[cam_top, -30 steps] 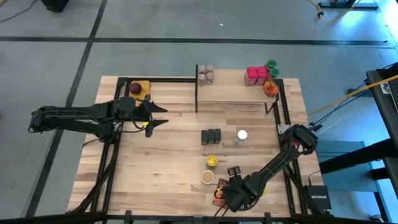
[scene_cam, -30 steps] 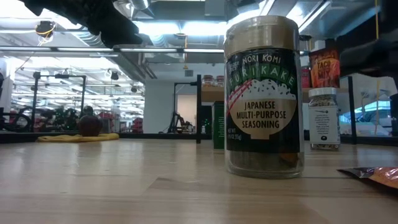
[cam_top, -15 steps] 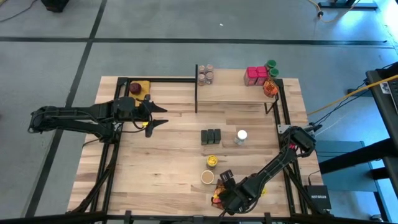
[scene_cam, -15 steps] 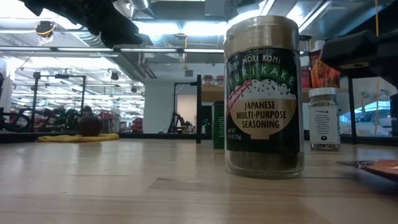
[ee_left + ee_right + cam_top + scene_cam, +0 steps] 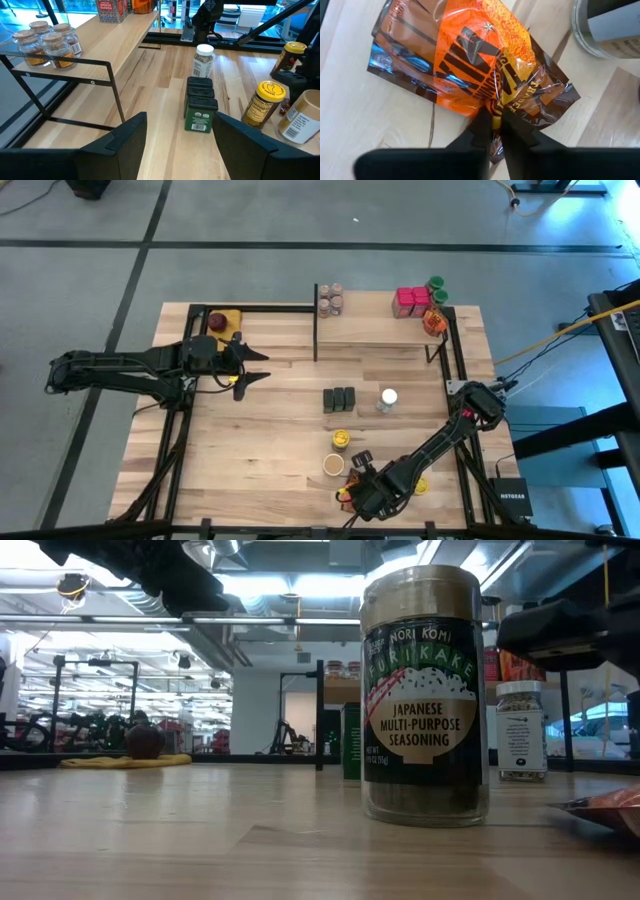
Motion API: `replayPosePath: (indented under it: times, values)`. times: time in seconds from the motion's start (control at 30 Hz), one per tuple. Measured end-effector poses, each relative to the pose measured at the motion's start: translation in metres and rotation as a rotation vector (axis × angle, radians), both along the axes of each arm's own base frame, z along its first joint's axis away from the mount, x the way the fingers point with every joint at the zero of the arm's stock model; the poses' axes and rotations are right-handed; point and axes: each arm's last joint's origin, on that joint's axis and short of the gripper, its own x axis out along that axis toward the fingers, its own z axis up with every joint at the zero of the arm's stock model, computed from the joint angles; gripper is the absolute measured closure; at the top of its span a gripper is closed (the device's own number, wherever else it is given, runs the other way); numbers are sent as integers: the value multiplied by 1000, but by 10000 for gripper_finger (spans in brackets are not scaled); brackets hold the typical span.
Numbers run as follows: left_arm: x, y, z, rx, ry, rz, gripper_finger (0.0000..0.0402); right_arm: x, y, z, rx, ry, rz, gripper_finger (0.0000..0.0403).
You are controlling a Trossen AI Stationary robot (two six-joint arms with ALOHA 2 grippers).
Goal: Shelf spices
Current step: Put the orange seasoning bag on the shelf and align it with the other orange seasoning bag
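An orange packet lies flat on the tabletop near its front edge, beside a tan-lidded jar. My right gripper points down over the packet and is shut on it. A yellow-lidded jar, three dark tins and a white-lidded jar stand mid-table. The shelf at the far side carries small jars, red boxes, green-lidded jars and another orange packet. My left gripper hovers open above the table's left half, touching nothing. My right gripper pinches the orange packet's crinkled edge between its two fingertips, coming from above and pointing down. The film bunches up at the pinch. The rest of the packet lies on the table, with its gripped end a little raised.
A dark red round thing on a yellow pad sits at the far left corner. The shelf's black frame stands upright mid-table. The tan-lidded jar stands close to the packet. Bare wood lies across the table's left and near-left parts.
My right gripper has sunk onto the orange packet and shifted a little toward the table's left edge, rolling slightly. The packet's end, flat on the table a second ago, now stands a little raised; the rest of it has stayed down.
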Motion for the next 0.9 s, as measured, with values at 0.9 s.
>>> replayPosePath:
  times: [0.9]
  values:
    - [1,0,2,-17,-31,7,183,5,1,131,-374,-7,-109,392]
